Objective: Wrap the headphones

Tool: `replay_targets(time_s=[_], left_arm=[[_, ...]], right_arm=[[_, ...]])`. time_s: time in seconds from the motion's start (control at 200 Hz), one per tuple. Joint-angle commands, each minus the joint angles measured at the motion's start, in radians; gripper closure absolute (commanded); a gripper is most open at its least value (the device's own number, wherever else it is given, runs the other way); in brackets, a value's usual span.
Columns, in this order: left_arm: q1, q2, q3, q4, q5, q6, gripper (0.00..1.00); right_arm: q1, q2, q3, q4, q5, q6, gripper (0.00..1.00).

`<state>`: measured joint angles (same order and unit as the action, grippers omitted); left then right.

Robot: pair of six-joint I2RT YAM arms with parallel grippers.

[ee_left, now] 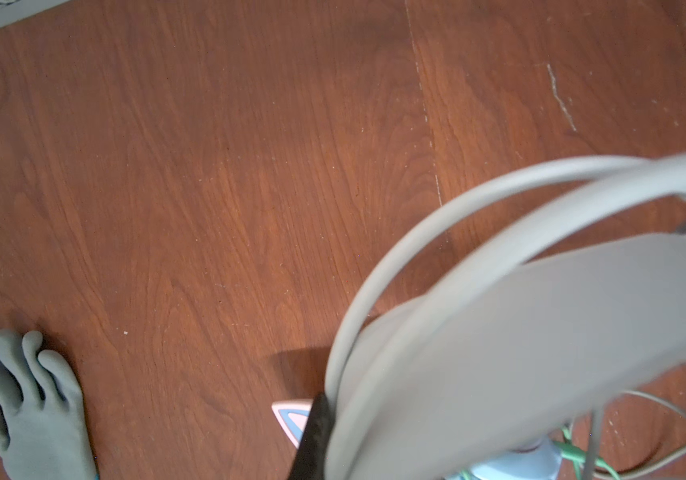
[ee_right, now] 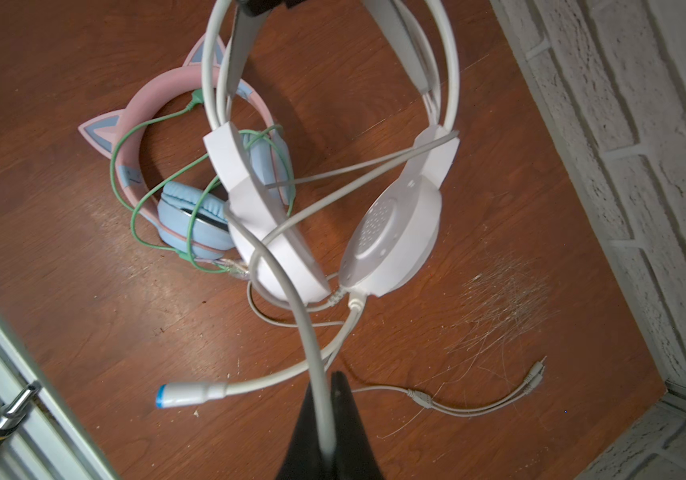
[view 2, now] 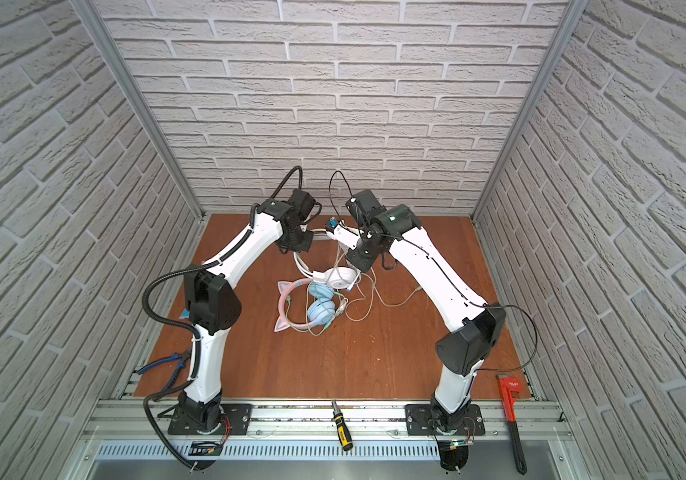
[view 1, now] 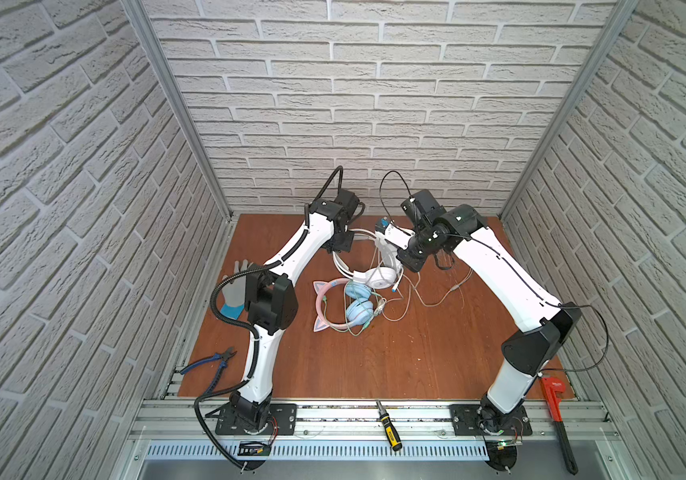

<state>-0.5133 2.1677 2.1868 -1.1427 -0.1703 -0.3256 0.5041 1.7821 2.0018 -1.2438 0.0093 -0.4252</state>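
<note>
In both top views, the white headphones (view 1: pixel 380 277) hang just above the centre of the frame. Their thin headband is pinched in the closed jaws of the left gripper (view 1: pixel 344 243). The cups dangle low, and I can't tell whether they touch the counter (view 1: pixel 416 357). Just to the right, the right gripper (view 1: pixel 382 230) has its jaws closed on the white cable (view 1: pixel 432 306), which rises to it from the cups. The rest loops loose toward the right. At frame centre the cat-ear headphones (view 1: pixel 360 309) lie flat, pink band and light-blue cups.

The brick wall stands close behind both grippers, and the lower half of the counter is bare wood. A grey glove (view 1: pixel 235 286) and blue-handled pliers (view 1: pixel 212 361) sit at the left edge. A screwdriver (view 1: pixel 389 428) lies on the front rail and a red pipe wrench (view 1: pixel 557 409) at lower right.

In the left wrist view the broad white headband blurs large, with a black jaw pressed against it. Beyond it, plain wood runs to the glove.

In the right wrist view the white cable is clamped between two black jaws. The white pair hangs beyond, one cup's dotted face showing. A green cable (ee_right: pixel 131 224) tangles round the cat-ear pair. A blue-tipped microphone boom (ee_right: pixel 189 394) juts out, and the split plugs (ee_right: pixel 534 372) lie near the brick wall beside a scratched patch.
</note>
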Motion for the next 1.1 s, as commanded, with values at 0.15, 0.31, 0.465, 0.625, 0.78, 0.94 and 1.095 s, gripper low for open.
replay_targets(time_s=[0.15, 0.31, 0.465, 0.625, 0.78, 0.94, 1.095], left_arm=[[-0.037, -0.080, -0.027, 0.090, 0.076, 0.102, 1.00], [-0.039, -0.135, -0.085, 0.143, 0.137, 0.118, 1.00], [-0.039, -0.176, -0.116, 0.165, 0.169, 0.144, 1.00], [-0.039, -0.227, -0.166, 0.207, 0.234, 0.167, 1.00], [-0.037, -0.272, -0.213, 0.256, 0.281, 0.165, 1.00], [-0.018, -0.310, -0.266, 0.324, 0.360, 0.131, 1.00], [0.008, -0.328, -0.294, 0.364, 0.415, 0.086, 1.00]], right_arm=[[-0.081, 0.085, -0.002, 0.194, 0.031, 0.049, 0.94], [-0.127, 0.131, 0.001, 0.246, 0.006, 0.079, 0.94], [-0.164, 0.170, 0.005, 0.271, -0.039, 0.100, 0.94], [-0.207, 0.218, -0.007, 0.322, -0.135, 0.169, 0.92], [-0.248, 0.226, -0.079, 0.416, -0.265, 0.255, 0.86], [-0.268, 0.204, -0.215, 0.549, -0.380, 0.337, 0.83], [-0.302, 0.203, -0.329, 0.654, -0.531, 0.419, 0.83]])
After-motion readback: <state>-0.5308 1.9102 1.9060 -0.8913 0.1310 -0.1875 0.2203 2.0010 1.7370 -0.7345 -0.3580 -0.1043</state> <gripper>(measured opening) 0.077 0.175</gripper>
